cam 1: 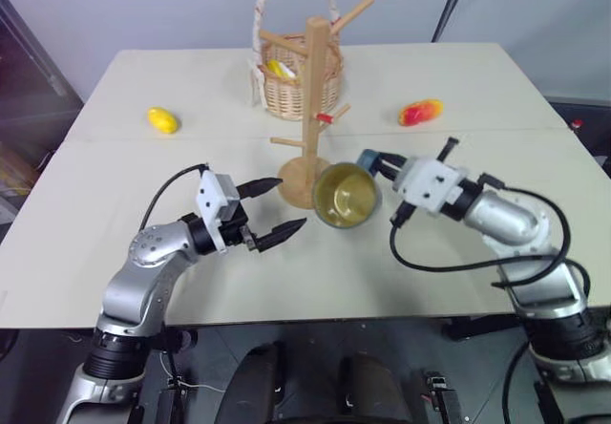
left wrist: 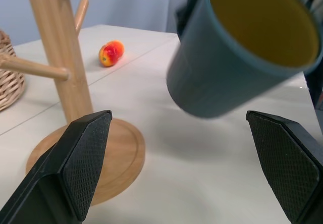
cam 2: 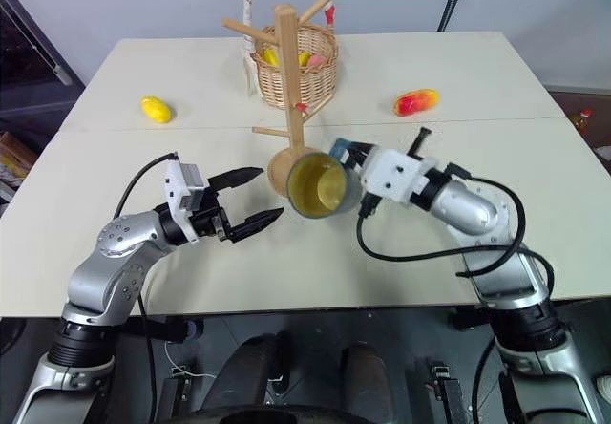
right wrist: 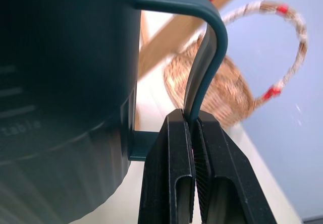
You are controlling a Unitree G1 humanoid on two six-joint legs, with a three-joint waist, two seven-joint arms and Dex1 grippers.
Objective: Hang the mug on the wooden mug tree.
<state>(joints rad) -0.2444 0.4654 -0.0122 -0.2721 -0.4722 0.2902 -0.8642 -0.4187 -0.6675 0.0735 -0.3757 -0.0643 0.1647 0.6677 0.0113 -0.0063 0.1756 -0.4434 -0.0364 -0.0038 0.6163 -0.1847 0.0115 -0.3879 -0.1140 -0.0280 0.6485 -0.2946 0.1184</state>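
Note:
The dark blue-teal mug (cam 1: 346, 195) with a yellow inside hangs tilted in the air, its mouth toward the camera, just right of the wooden mug tree's (cam 1: 315, 99) round base. My right gripper (right wrist: 193, 133) is shut on the mug's loop handle (right wrist: 207, 57), and comes in from the right (cam 1: 377, 166). My left gripper (cam 1: 277, 209) stands open, left of the mug and in front of the tree's base, holding nothing. In the left wrist view its two fingers (left wrist: 81, 158) frame the mug (left wrist: 227, 57) and the tree's post (left wrist: 55, 57).
A woven wicker basket (cam 1: 291, 85) with a tall handle stands right behind the tree. A yellow fruit (cam 1: 162, 119) lies at the back left of the table (cam 1: 115, 204), and a red-and-yellow fruit (cam 1: 420, 112) at the back right.

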